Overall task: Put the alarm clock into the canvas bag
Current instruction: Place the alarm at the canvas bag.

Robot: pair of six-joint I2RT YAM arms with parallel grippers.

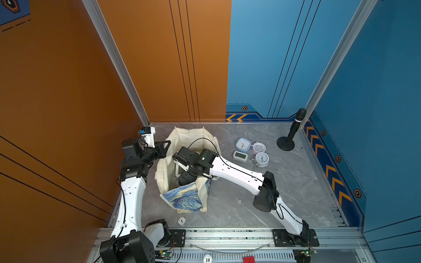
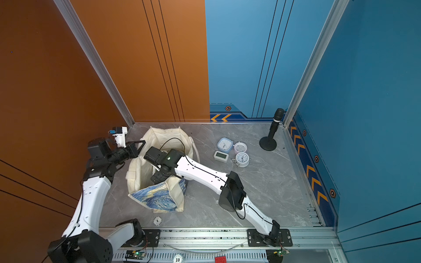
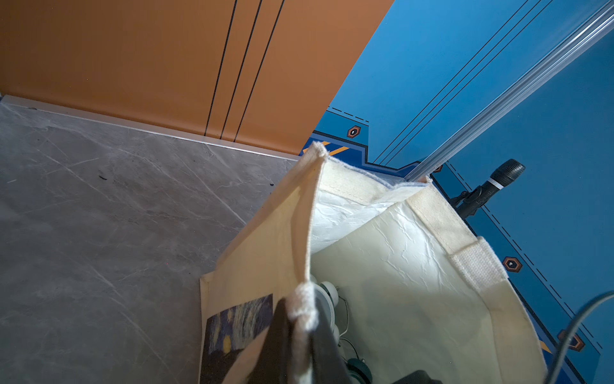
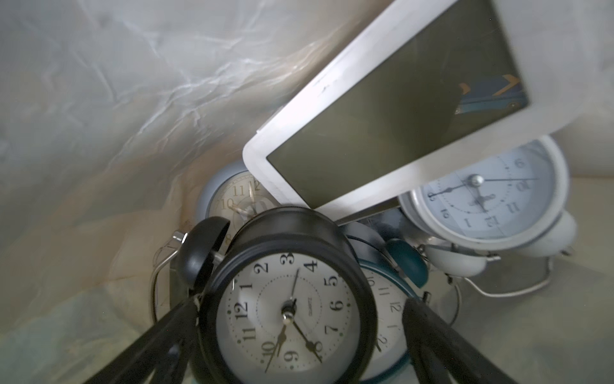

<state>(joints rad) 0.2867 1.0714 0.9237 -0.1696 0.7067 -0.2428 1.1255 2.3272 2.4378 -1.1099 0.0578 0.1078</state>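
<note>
The right wrist view looks down into the canvas bag (image 4: 99, 99). There the black alarm clock (image 4: 289, 316) sits on top of a heap of clocks at the bottom, dial toward the camera. It lies between the right jaws, which stand spread, one with a clear gap to the clock's case. Around it lie a teal clock (image 4: 408, 262), a grey-blue clock (image 4: 229, 196), a white twin-bell clock (image 4: 491, 192) and a white digital clock (image 4: 382, 133) leaning across them. In both top views the right arm (image 1: 232, 170) (image 2: 200, 170) reaches into the bag's open mouth and hides the heap. The left wrist view shows the left jaws pressed together on the bag's cream rim. Near the bag on the worktop (image 1: 296, 182), four more clocks (image 1: 243, 145) sit clustered.
</note>
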